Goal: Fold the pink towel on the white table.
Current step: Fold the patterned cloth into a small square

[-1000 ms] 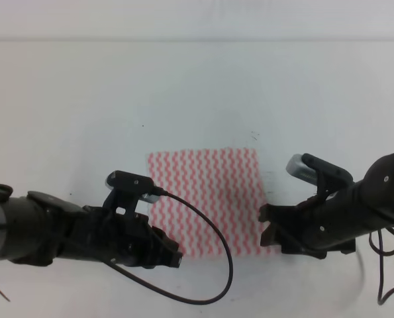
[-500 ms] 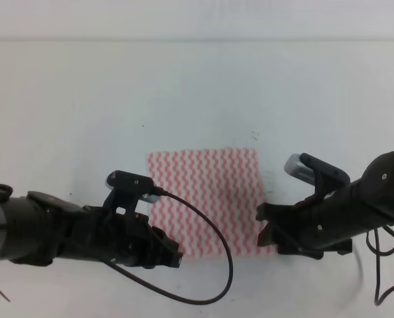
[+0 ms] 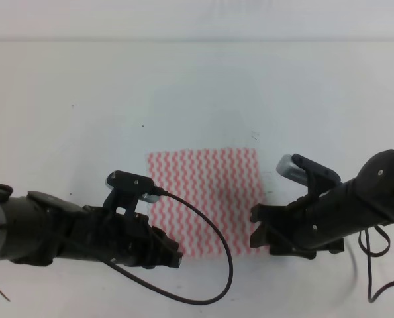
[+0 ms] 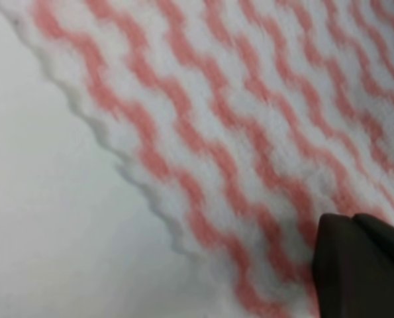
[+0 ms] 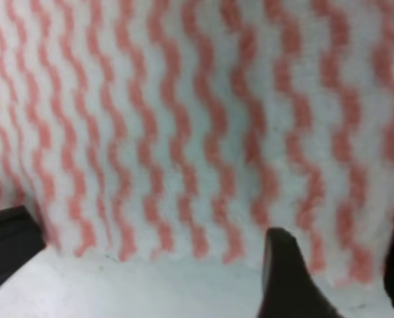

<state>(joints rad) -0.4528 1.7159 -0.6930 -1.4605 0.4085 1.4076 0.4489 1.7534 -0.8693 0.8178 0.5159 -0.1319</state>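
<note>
Towel (image 3: 206, 199): flat, near-square on table (image 3: 197, 93); stripes run near-to-far.
Left gripper (image 3: 170, 255): near-left corner; state unclear.
Right gripper (image 3: 261, 232): near-right edge; fingers (image 5: 286, 278) apart.
Wrist views: scalloped edge.

I see pale wall strip (image 3: 197, 20) along far top edge of overhead view; nothing else to note beyond that.

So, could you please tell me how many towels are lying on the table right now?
1. The pink towel lies flat on the white table, between the left gripper and the right gripper; nothing suggests another is hidden.
</note>
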